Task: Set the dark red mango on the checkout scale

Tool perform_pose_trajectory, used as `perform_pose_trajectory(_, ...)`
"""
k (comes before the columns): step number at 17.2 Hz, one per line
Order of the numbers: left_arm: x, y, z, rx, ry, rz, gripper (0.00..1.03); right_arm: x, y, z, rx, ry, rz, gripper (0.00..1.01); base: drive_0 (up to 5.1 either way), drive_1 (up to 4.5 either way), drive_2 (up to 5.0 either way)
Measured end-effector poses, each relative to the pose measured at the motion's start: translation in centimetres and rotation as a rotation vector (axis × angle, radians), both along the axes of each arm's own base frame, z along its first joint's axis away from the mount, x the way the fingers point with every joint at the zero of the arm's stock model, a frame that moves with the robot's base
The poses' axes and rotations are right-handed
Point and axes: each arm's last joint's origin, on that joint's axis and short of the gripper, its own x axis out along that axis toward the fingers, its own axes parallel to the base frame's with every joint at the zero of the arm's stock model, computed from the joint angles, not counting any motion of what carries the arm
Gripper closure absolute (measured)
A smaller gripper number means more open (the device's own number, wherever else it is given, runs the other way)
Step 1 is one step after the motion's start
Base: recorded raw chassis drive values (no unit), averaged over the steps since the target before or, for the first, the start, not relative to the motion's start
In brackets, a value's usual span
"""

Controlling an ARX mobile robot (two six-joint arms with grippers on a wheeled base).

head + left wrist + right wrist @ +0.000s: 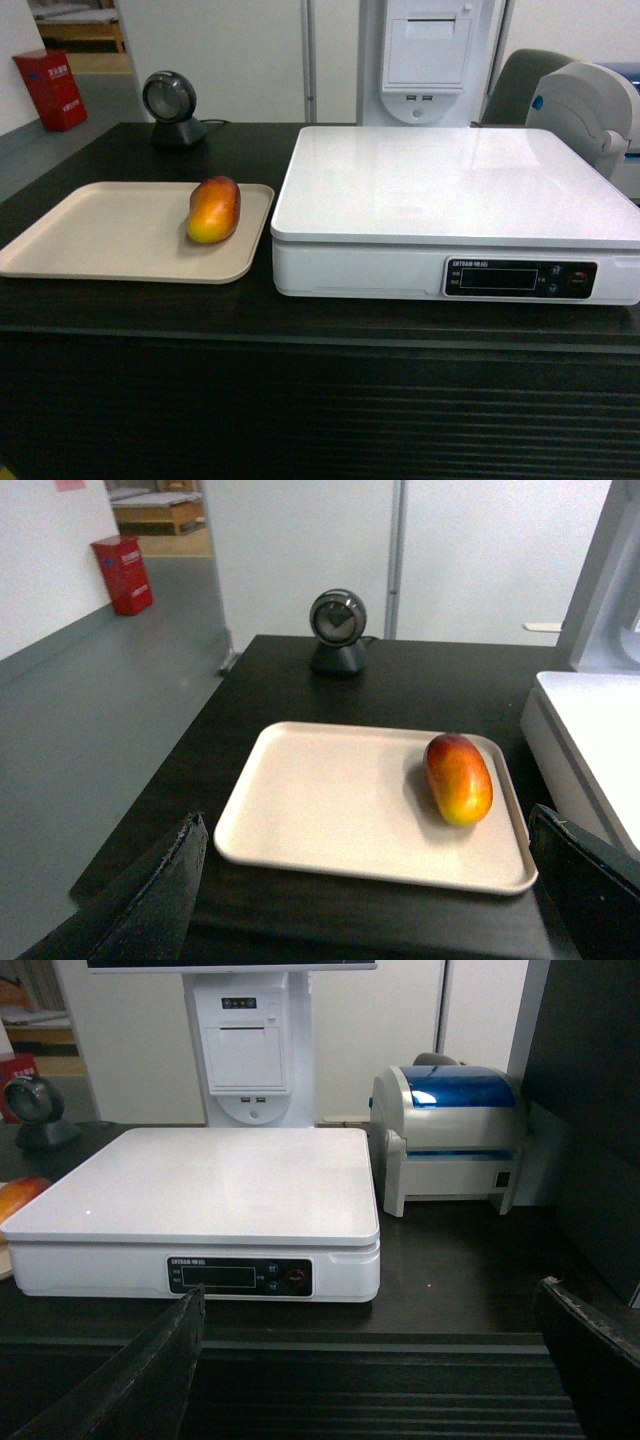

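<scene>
The dark red mango point(214, 209) lies on the right part of a beige tray point(90, 235), red on top and orange-yellow below; the left wrist view shows the mango point(458, 778) too. Right of the tray stands the white scale point(455, 185) with its dark display strip point(520, 277), bare on top, on the dark checkout counter point(320, 320). Neither gripper appears in the head view. My left gripper point(365, 880) is open and empty, hanging before the tray's near edge. My right gripper point(370, 1350) is open and empty in front of the scale point(210, 1180) and the ribbed counter front.
A round black barcode scanner point(173, 110) stands behind the tray. Behind the scale rises a white receipt terminal point(427, 60). A white and blue label printer point(450, 1135) sits right of the scale. A red box point(50, 90) stands on the floor far left.
</scene>
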Motion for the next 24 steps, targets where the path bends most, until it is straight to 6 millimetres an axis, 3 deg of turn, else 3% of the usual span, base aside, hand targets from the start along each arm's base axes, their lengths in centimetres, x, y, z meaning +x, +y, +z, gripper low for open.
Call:
perform_pose_trajectory(3,5.4,0.8,0.8,-0.005,0.037,-0.107,0.05,0.0,0.0,0.0,0.0,0.0,0.0,0.03,0.0,0.0,0.0)
perform_pose_trajectory(7,12.5,0.4,-0.7,-0.004,0.187,-0.23,0.05,0.0,0.0,0.0,0.0,-0.001,0.0,0.03,0.0,0.0,0.0)
perform_pose_trajectory(10,25.3,-0.9,-4.8,-0.023,0.411,-0.308,0.05,0.0,0.0,0.0,0.0,0.0,0.0,0.03,0.0,0.0,0.0)
perform_pose_trajectory(12,27.3,-1.5,-5.2,-0.032,0.434,-0.321,0.05,0.0,0.0,0.0,0.0,0.0,0.0,0.03,0.0,0.0,0.0)
perform_pose_trajectory(16,29.4,-3.3,-5.5,-0.05,0.473,-0.346,0.05,0.0,0.0,0.0,0.0,0.0,0.0,0.03,0.0,0.0,0.0)
perform_pose_trajectory(24,31.3,-3.9,-7.6,-0.046,0.558,-0.326,0.05,0.0,0.0,0.0,0.0,0.0,0.0,0.03,0.0,0.0,0.0)
